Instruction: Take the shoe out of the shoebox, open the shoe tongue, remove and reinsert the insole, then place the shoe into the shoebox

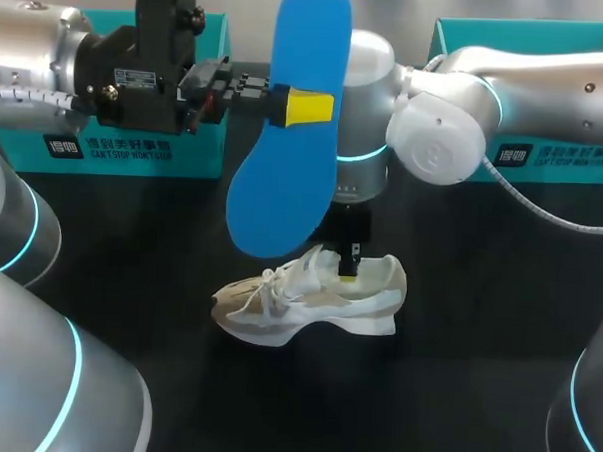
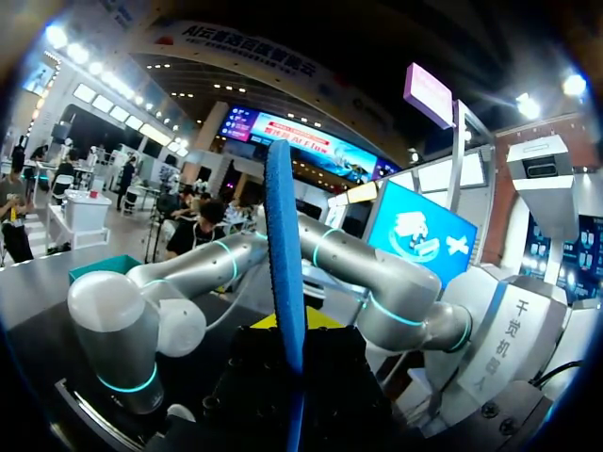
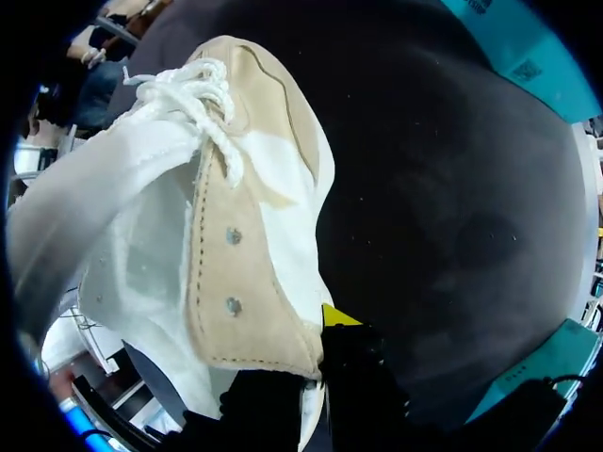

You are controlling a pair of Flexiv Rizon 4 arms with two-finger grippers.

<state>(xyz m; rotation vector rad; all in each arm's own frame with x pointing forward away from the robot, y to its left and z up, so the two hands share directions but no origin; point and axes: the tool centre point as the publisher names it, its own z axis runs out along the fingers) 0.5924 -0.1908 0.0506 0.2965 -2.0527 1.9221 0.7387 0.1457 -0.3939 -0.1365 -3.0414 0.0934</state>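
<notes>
Head view: a fixed camera above and behind the robot looks steeply down on the black table (image 1: 479,294). The blue insole (image 1: 291,115), raised near the lens, fills the upper centre of the frame, and the shoe (image 1: 308,298) lies farther off at lower centre. Left wrist view: faces roughly level across the table, with the insole edge-on directly ahead and the right arm (image 2: 377,282) beyond, both shared with the head view. Right wrist view: looks down at very close range onto the shoe and table, both also in the head view.

table (image 1: 495,375) | black surface | faintly speckled in right wrist view
</notes>
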